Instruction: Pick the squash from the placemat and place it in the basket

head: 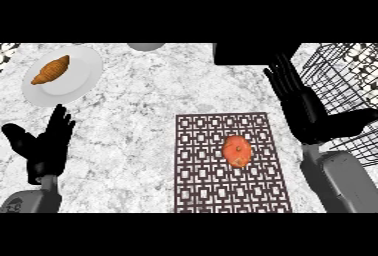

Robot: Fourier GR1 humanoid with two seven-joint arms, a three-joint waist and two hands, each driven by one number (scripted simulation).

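Item: round orange squash (237,150), lying mid brown lattice placemat (231,162), untouched. Right hand (305,107) open, just beside mat; should descend over squash, curl round. Black wire basket (345,95) right. Left hand (43,141) open, resting.

Your left hand (42,145) shows at the lower left of the head view, open, fingers straight and pointing up and away from you, thumb spread out toward the left edge. It holds nothing. Its grey forearm enters from the bottom left corner, only a short stretch showing.

Your right hand (304,107) sits higher and further forward on the right side, also open, with long straight fingers angled up and slightly left and the thumb stretched out to the right. It grasps nothing. Its grey forearm rises from the lower right edge, leaning slightly inward toward the wrist.
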